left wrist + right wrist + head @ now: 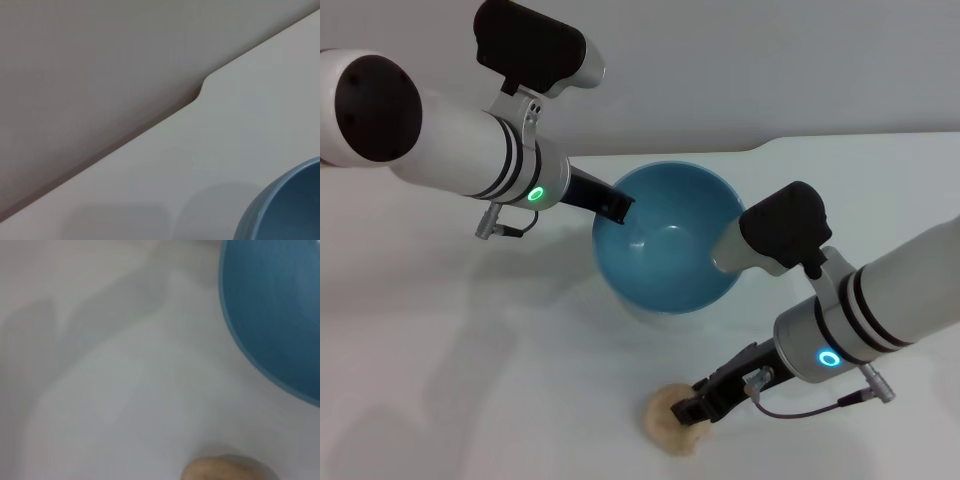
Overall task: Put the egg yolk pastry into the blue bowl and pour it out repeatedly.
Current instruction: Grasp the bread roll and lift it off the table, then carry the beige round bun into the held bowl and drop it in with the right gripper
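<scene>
Right pincer [692,408] closing on the pastry [672,428] on the table [470,400], near side of the bowl [670,240]. Left pincer [616,206] hovers at the bowl's rim, tilted, empty. We judge: pick-up step; next, lift and drop it in. Count: one pastry, one bowl.

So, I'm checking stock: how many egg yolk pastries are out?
1. The egg yolk pastry lies on the table near the blue bowl, under the right gripper. The bowl looks empty.
</scene>
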